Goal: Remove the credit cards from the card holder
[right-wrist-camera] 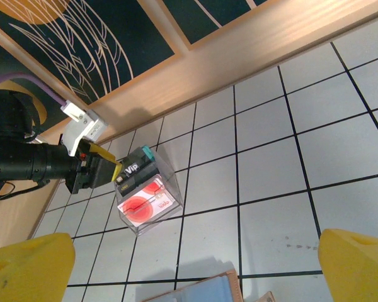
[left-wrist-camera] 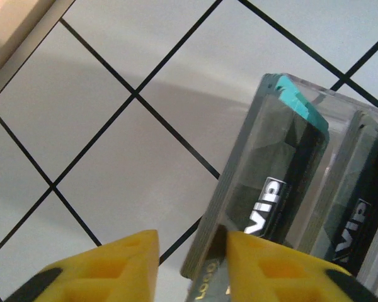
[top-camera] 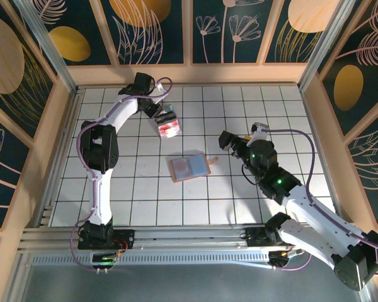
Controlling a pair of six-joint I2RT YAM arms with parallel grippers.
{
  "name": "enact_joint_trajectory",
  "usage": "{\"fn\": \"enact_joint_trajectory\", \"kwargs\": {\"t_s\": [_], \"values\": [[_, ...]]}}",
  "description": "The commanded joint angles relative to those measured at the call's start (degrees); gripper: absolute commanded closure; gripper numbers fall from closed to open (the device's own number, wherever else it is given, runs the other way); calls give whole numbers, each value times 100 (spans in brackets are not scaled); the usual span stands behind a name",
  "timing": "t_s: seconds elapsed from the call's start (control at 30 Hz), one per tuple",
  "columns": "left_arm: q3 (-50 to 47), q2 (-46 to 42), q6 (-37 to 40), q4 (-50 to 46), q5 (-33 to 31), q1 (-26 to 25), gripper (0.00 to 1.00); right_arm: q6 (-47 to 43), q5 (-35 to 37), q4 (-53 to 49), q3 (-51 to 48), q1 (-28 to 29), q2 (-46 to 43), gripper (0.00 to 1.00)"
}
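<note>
Near clear box: card holder lies open, flat | likely light, limp leather; pin it, pinch card edges | left gripper narrow at clear box edge, grip unclear | right gripper wide, empty

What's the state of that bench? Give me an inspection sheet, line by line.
Surface: white tiled table, black grid lines.
Job's things: card holder lying open mid-table, grey-blue inside up; clear box farther back holding black VIP cards and a red-printed card.
Clutter: nothing seen.
Grippers: left gripper at the clear box, fingers narrow at a card edge, grip unclear; right gripper wide open, right of the card holder.
Cables: purple cables looping along both arms.
Surroundings: wood-framed floral wall panels; aluminium rails at near edge.
</note>
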Motion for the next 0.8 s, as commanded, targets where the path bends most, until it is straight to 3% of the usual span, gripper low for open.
{"fn": "enact_joint_trajectory", "kwargs": {"t_s": [0.0,0.3,0.77], "values": [[-60,-207,-22,30,-33,17,77,-32,111,132,94,61,-26,1],[-191,-426,28,18,121,20,99,-23,127,126,86,82,-55,1],[-321,-794,184,-203,594,19,100,-5,194,77,77,84,-88,1]]}}
